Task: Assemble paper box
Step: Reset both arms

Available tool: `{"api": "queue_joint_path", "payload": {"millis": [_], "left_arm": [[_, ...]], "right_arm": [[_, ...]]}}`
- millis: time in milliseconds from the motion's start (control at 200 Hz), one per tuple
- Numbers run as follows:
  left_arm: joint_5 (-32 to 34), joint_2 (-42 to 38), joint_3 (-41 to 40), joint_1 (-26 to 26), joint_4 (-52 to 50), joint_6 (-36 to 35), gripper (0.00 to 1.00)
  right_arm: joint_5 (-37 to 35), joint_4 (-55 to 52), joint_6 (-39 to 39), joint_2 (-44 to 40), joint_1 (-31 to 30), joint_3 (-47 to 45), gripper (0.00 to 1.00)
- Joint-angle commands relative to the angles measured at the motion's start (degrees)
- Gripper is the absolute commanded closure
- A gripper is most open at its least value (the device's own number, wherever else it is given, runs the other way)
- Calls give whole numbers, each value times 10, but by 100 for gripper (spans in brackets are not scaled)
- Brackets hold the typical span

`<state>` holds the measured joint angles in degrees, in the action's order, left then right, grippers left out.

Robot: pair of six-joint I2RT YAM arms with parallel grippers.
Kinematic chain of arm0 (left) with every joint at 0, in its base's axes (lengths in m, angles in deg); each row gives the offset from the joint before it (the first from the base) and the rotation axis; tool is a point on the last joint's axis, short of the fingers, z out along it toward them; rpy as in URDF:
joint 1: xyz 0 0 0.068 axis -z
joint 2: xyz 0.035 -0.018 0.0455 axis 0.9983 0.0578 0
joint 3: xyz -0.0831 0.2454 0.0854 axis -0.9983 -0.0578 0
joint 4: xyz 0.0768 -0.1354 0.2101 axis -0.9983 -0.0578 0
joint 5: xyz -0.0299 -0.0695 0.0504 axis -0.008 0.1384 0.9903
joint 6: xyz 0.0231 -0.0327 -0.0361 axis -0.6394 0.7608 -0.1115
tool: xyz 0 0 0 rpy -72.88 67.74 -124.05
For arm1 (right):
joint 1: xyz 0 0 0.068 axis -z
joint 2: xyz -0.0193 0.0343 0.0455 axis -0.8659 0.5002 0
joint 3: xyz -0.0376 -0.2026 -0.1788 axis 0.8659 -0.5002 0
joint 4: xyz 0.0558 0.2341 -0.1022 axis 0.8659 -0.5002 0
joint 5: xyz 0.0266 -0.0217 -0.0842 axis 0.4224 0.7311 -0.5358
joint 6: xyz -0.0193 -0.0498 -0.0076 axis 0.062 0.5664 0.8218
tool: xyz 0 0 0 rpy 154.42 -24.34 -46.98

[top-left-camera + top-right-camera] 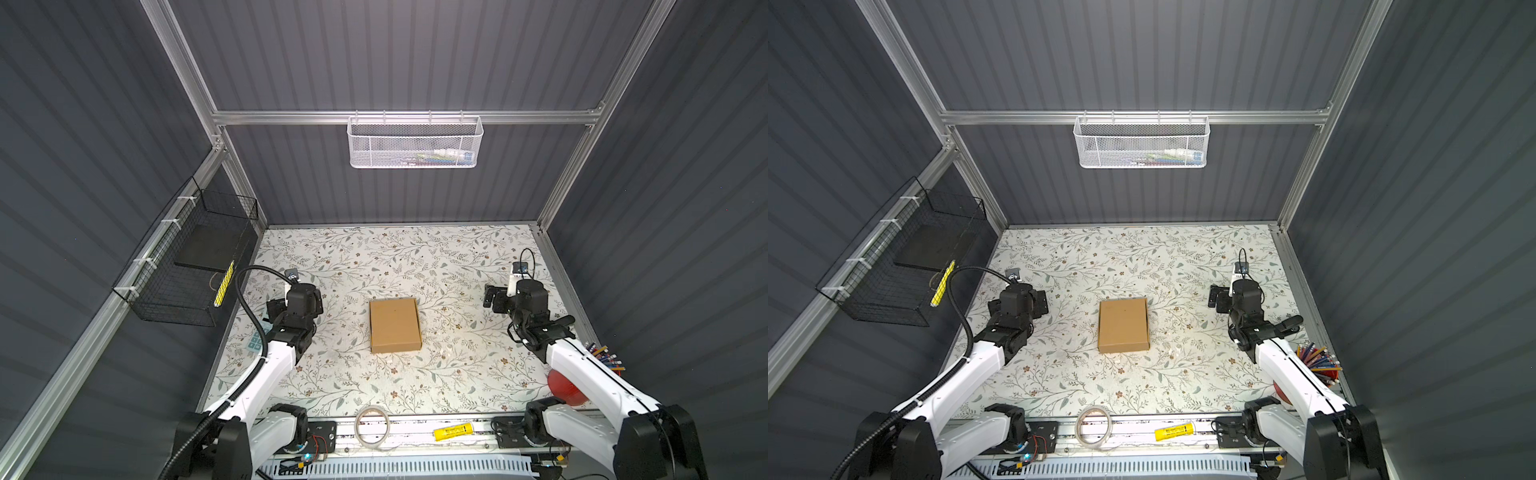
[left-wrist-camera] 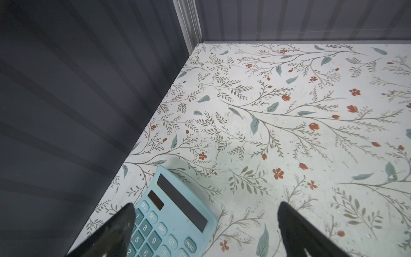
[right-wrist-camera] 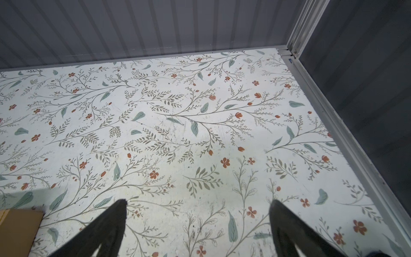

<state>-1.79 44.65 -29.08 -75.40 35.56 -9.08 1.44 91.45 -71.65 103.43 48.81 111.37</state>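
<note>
The box [image 1: 395, 326] lies closed and flat at mid-frame in both top views, on the flowered tabletop [image 1: 415, 257], and neither arm touches it. The left tool [image 2: 206, 205] is spread wide and empty, over a blue calculator [image 2: 175, 213] near the tabletop's left edge. The right tool [image 3: 198, 201] gapes wide too, holding nothing, well right of the box.

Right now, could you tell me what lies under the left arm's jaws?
A light blue calculator lies on the floral table below the left gripper, jaws open. One jaw covers some keys; the calculator's keypad end runs outside the wrist view.
</note>
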Motion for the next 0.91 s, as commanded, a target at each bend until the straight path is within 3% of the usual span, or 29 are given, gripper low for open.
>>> {"api": "queue_joint_path", "payload": {"millis": [0,460,510,901], "left_arm": [[-36,37,-17,-15,93,-12,0],[-103,223,-48,-56,324,-9,0],[-112,228,-35,-59,304,-12,0],[-174,301,-36,-77,433,-50,0]], "right_arm": [[7,29,18,11,11,-9,1],[7,85,38,61,38,-12,1],[7,93,41,66,39,-12,1],[16,156,59,109,57,-17,1]]}}
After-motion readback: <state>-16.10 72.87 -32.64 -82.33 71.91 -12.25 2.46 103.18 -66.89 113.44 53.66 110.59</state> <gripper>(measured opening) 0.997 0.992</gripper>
